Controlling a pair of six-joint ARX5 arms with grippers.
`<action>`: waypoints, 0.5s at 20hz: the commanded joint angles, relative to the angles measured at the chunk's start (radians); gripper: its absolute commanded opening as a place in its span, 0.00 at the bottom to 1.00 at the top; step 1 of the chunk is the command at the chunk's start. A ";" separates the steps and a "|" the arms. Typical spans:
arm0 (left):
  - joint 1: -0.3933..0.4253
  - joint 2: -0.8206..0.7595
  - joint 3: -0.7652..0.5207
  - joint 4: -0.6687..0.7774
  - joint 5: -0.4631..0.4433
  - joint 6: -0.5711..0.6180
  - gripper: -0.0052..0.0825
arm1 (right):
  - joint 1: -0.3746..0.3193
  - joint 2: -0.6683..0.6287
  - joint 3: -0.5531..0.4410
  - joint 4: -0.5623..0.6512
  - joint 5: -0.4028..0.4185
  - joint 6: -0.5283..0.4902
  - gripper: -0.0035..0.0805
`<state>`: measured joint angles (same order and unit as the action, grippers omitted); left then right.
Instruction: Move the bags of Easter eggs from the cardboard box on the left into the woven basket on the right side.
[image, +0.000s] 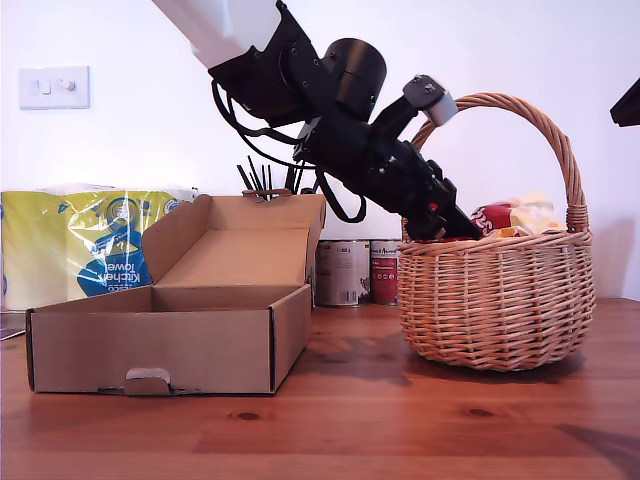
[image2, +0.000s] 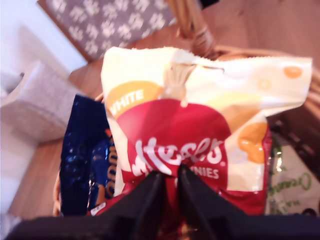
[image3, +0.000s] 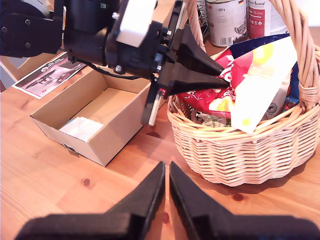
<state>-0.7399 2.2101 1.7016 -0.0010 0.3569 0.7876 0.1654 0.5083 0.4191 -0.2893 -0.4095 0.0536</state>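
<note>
My first gripper is shut on the lower edge of a red and cream bag of Easter eggs. It holds that bag just inside the woven basket, at the exterior view's right. Beside it in the basket stand a dark blue bag and a white-green bag. The cardboard box sits open at the exterior view's left; a pale flat item lies in it, and I cannot tell what it is. My second gripper hangs shut and empty above the table, in front of box and basket.
Two tin cans stand behind, between the box and the basket. A yellow-and-blue kitchen towel pack fills the back of the exterior view's left. A leaflet lies on the wooden table beyond the box. The basket's tall handle arches over the first arm.
</note>
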 joint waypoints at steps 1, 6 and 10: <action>-0.003 0.026 -0.011 -0.028 -0.047 -0.007 0.33 | 0.005 -0.001 0.015 0.005 0.000 0.001 0.03; -0.003 -0.059 -0.011 -0.083 -0.039 -0.094 0.56 | 0.004 -0.001 0.015 0.005 0.000 0.001 0.03; -0.003 -0.157 -0.011 -0.208 -0.036 -0.118 0.50 | 0.004 -0.001 0.015 0.005 0.000 -0.002 0.03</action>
<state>-0.7376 2.0941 1.7073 -0.1925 0.3149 0.6796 0.1654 0.5083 0.4191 -0.2893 -0.4091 0.0536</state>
